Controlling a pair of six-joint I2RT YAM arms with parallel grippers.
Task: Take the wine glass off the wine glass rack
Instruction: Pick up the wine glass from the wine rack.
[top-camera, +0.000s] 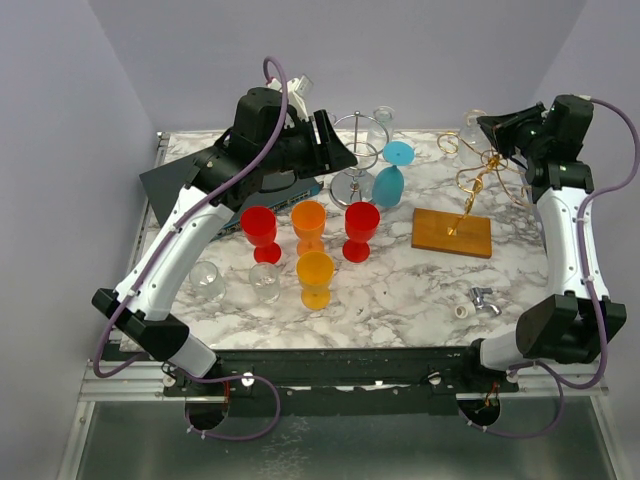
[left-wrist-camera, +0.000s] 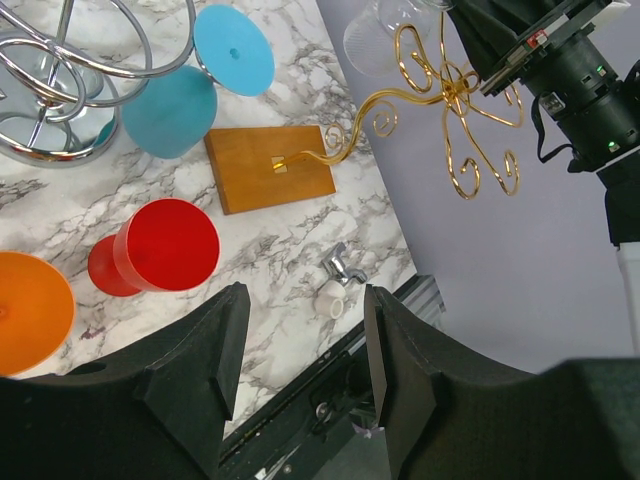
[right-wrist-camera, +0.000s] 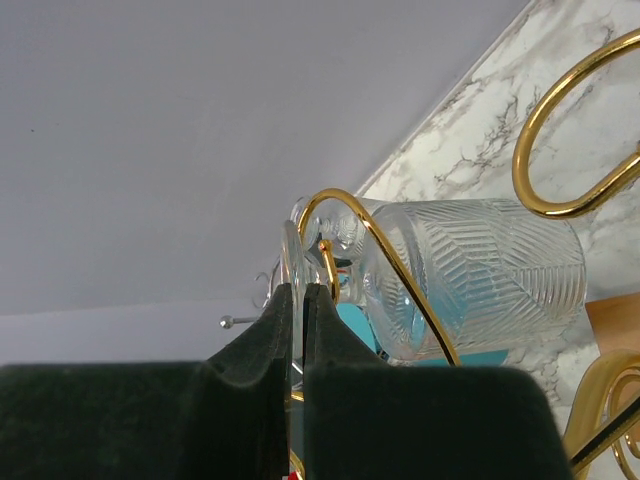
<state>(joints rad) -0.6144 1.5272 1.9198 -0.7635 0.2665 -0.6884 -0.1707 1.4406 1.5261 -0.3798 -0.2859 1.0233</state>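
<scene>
Pinching glass (right-wrist-camera: 480, 270) foot with right fingers (right-wrist-camera: 250, 350) clenched, left fingers (left-wrist-camera: 195, 375) released, empty; slide straight out along rack (top-camera: 452, 232) hook, no twisting.

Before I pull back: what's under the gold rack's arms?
A clear ribbed wine glass, its foot pinched in the right hand. The hand covers most of the foot.
</scene>
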